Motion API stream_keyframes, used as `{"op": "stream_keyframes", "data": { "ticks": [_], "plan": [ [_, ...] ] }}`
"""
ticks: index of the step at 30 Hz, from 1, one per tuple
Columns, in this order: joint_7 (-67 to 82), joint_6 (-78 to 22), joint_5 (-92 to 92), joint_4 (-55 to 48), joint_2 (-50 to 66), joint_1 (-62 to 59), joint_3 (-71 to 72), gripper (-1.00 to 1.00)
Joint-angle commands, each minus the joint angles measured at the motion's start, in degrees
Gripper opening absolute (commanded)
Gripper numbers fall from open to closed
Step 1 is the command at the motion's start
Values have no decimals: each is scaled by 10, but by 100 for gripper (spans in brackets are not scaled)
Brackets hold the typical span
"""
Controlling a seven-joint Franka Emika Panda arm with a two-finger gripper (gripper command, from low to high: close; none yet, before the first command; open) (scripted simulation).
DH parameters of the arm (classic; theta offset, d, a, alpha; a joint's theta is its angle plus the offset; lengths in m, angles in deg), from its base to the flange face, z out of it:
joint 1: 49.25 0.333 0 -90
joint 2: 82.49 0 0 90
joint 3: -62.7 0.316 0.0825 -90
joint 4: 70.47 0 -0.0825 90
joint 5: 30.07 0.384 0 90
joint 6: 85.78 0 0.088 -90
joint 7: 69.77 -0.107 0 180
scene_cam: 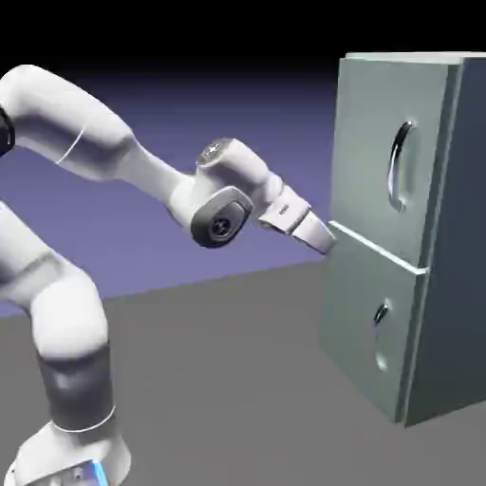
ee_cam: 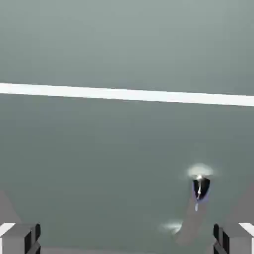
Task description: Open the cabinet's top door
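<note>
Cabinet (scene_cam: 408, 237) stands at the right on the grey table (scene_cam: 218, 380), its top door (scene_cam: 389, 152) flush and closed above the lower door (scene_cam: 365, 327). The gripper (scene_cam: 321, 234) points at the seam between them, near the front's left edge, fingers spread wide and holding nothing. Whether the fingertips (ee_cam: 17, 238) touch the panel is hard to judge.

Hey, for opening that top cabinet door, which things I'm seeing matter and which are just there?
Belongs to the job:
- cabinet
- top door
- its long silver handle
- gripper, open

Just there:
- lower door
- its short handle
- table
</note>
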Motion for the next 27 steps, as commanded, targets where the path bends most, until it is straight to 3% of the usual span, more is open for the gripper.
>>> {"op": "stream_keyframes", "data": {
  "ticks": [1, 27],
  "plan": [
    [14, -2, -25, -4, -5, 10, -11, 0],
    [379, -57, -673, -119, -139, 276, -285, 0]
  ]
}}
